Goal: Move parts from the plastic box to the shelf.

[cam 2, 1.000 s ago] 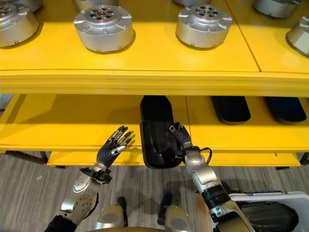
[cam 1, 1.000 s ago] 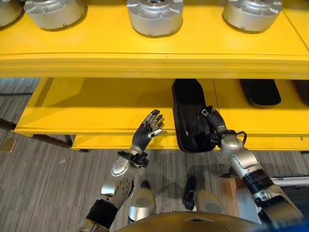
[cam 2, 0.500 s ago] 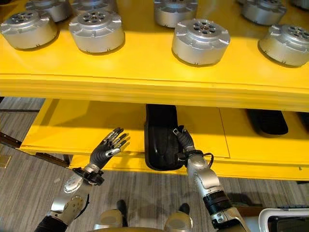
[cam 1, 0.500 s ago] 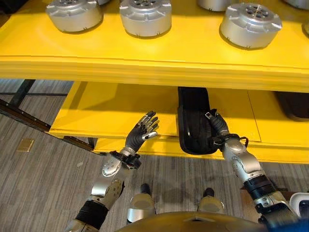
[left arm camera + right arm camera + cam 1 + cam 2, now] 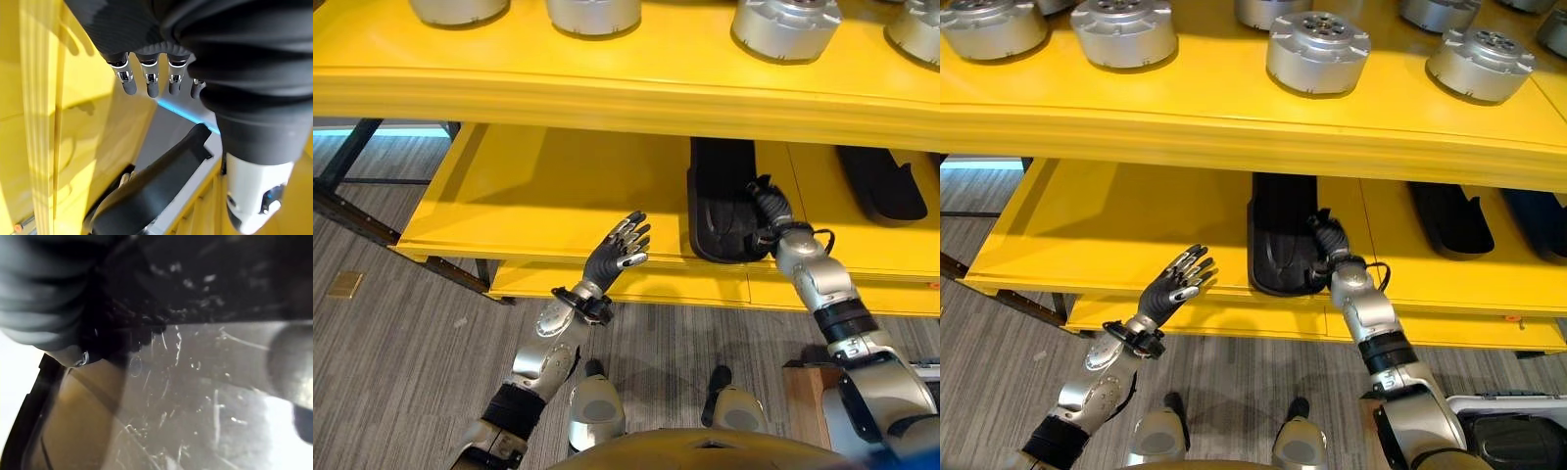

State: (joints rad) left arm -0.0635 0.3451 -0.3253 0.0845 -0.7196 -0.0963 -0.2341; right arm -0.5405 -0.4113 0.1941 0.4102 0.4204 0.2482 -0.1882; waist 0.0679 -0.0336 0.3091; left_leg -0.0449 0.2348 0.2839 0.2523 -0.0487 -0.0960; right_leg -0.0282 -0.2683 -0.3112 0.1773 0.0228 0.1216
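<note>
The right hand [image 5: 1330,238] is in over the lower level of the yellow metal shelf [image 5: 1136,211], gripping the right edge of a long black moulded plastic part [image 5: 1278,235]. That part is held just over the lower level, its near end right at the front lip, so this reads as the tail of a placement: the hand moves it deeper so it won't overhang. Those fingers are closed on the part's rim, dark against the black plastic; the right wrist view gives only a close scratched surface.

The left hand [image 5: 1175,284] hangs apart in front of the shelf's lip, fingers spread wide and straight, holding nothing. It looks parked clear so the right arm has room.

Count at the lower level: the part under the hand, a second black part [image 5: 1449,217] to its right, and a dark edge of a possible third at the far right. They line up side by side, lengthwise into the shelf, which packs the row tidily.

On the top level stand round silver metal housings [image 5: 1317,51]; nine are at least partly in sight in the right eye view. Low right, the corner of the white plastic box [image 5: 1518,399] shows a dark part inside, so there's more to move.
</note>
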